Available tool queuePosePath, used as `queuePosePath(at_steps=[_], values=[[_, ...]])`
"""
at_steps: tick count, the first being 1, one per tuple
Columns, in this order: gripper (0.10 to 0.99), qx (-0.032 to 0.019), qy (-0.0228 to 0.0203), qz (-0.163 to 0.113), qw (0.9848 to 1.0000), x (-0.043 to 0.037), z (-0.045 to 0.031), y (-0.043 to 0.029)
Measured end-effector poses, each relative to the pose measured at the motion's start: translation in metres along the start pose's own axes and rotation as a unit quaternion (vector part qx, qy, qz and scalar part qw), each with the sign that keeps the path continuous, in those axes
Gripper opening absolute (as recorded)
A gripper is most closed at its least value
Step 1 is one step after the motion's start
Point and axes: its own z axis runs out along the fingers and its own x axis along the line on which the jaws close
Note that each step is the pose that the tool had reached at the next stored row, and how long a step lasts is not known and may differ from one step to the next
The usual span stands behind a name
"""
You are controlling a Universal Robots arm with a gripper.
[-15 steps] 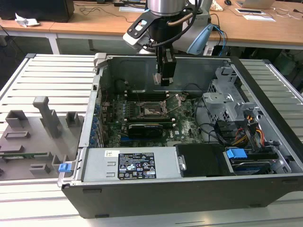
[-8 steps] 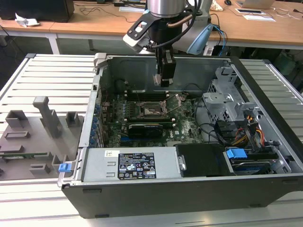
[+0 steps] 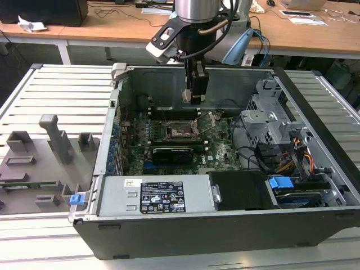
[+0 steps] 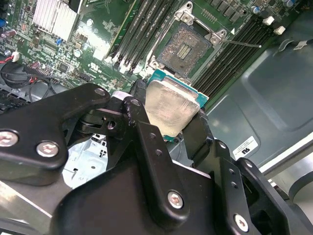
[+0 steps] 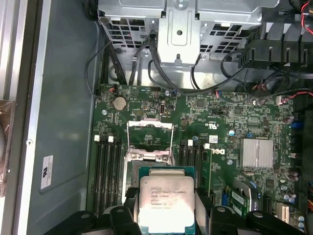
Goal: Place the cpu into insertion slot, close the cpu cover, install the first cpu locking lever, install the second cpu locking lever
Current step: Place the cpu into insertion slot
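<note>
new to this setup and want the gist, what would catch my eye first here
The silver-topped cpu stands out first, pinched in the black gripper above the bare socket on the green motherboard. After that comes the open case in the middle of the exterior view. The cover stands open beside the socket.

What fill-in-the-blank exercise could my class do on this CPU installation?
The jaws are shut on the ____.
The cpu hangs ____ the socket, not in it.
The cpu cover is ____, not closed.
Missing words: cpu; above; open.
</note>
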Motion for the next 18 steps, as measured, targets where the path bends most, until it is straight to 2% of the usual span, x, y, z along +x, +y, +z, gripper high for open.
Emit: queuePosePath(at_steps=[18], values=[[0.541, 0.0, 0.0, 0.0, 1.0, -0.0001, 0.0069, -0.0006]])
